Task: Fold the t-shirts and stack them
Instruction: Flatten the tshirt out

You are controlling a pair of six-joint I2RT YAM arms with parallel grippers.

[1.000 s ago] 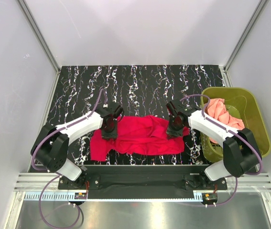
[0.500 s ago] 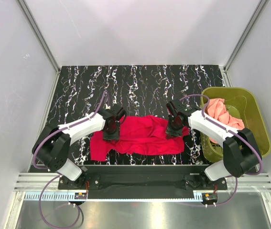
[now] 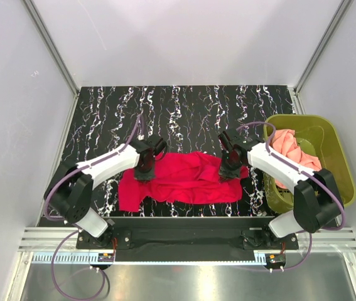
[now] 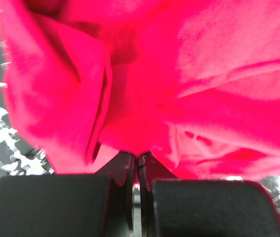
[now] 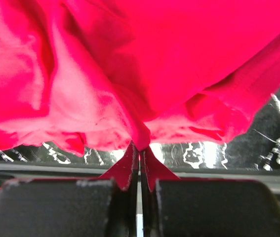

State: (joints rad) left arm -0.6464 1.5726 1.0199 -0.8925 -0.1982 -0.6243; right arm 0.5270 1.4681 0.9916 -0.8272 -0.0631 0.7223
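Note:
The crimson red t-shirt [image 3: 184, 179] lies crumpled across the near middle of the black marbled table. It fills the left wrist view [image 4: 179, 89] and the right wrist view [image 5: 144, 69]. My left gripper [image 3: 145, 168] is shut on the shirt's far left edge; the cloth runs into the closed jaws [image 4: 139, 159]. My right gripper [image 3: 229, 168] is shut on the shirt's far right edge, the cloth pinched between the jaws [image 5: 140, 148]. The salmon-pink t-shirt [image 3: 291, 147] lies bunched in the basket at the right.
The olive-green plastic basket [image 3: 328, 135] stands at the table's right edge, beside my right arm. The marbled tabletop [image 3: 184, 113] stretches behind the shirt to the back wall. A metal rail [image 3: 190, 241] runs along the near edge.
My left gripper has closed on the shirt. The right gripper and the shirt have hardly moved.

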